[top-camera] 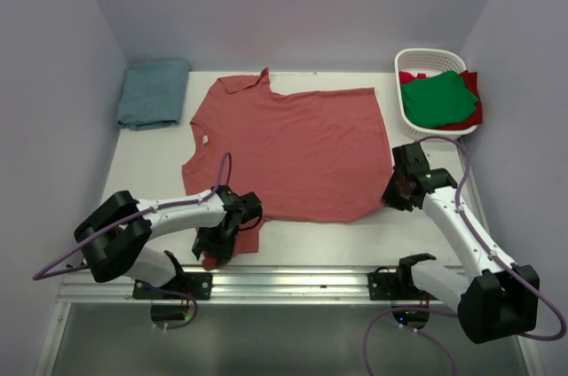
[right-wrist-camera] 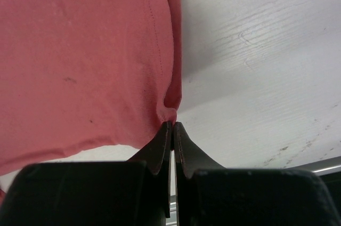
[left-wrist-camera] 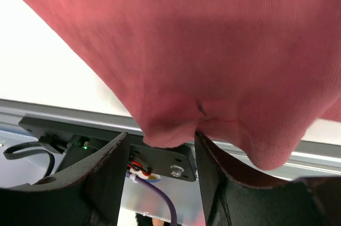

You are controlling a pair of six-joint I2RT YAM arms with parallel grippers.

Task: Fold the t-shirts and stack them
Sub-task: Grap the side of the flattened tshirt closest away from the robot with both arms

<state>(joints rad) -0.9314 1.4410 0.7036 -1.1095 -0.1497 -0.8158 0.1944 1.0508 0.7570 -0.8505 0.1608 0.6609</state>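
Left end effector (left-wrist-camera: 161,139) fingers apart — right end effector (right-wrist-camera: 172,124) pressed closed.

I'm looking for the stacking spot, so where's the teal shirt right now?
In the top view the teal shirt lies folded at the far left corner of the table, left of the brick-red shirt's collar.

The brick-red shirt (top-camera: 293,150) is matt fine-knit cloth, the table (top-camera: 146,163) matt white with faint grain, the upper-right basket (top-camera: 429,53) probably glossy plastic, the bottom rail (top-camera: 293,277) brushed metal.
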